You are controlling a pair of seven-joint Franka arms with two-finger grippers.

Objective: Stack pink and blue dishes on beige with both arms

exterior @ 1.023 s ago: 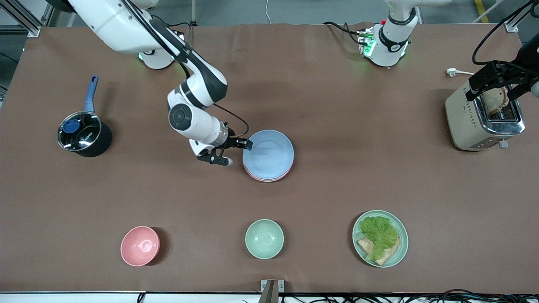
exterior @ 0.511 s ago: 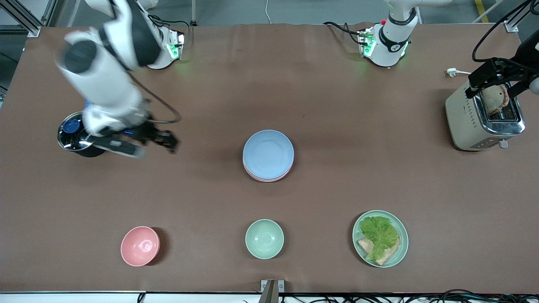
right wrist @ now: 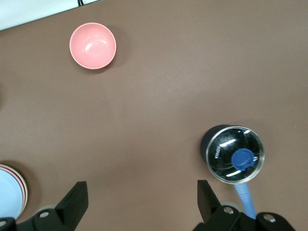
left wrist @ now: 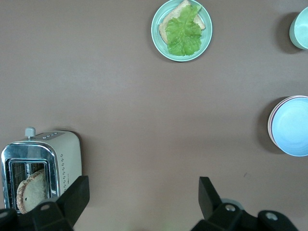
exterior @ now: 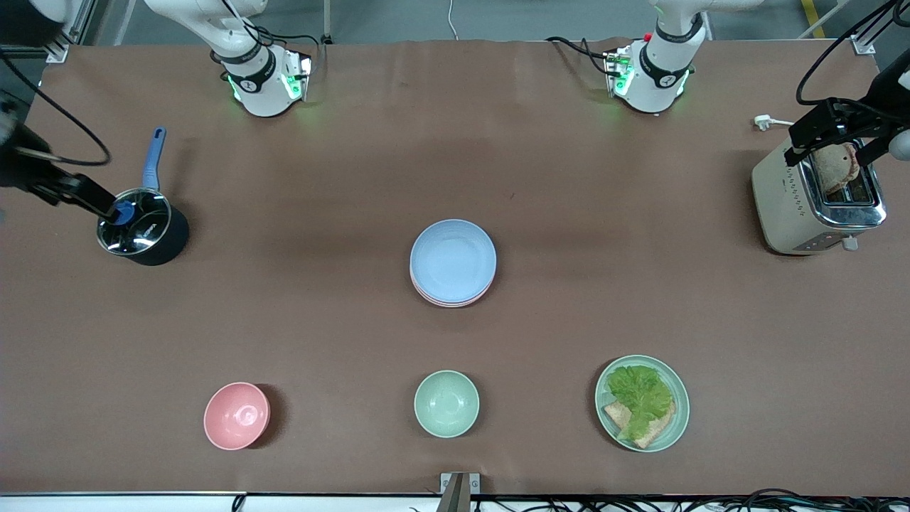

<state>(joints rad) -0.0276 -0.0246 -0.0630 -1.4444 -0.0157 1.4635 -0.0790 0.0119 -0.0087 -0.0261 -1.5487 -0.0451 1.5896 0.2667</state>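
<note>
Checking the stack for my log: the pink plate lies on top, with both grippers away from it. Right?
Not quite. The front view shows the blue plate on top, the pink plate under it. The left gripper and right gripper are indeed away.

Both claws (left wrist: 143, 199) (right wrist: 142, 202) high, agape

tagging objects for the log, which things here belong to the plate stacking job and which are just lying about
Job:
blue plate, top of the stack
pink plate, rim showing beneath
left hand, open over the toaster
right hand, open near the saucepan

Lying about:
pink bowl
green bowl
plate of lettuce and bread
</note>
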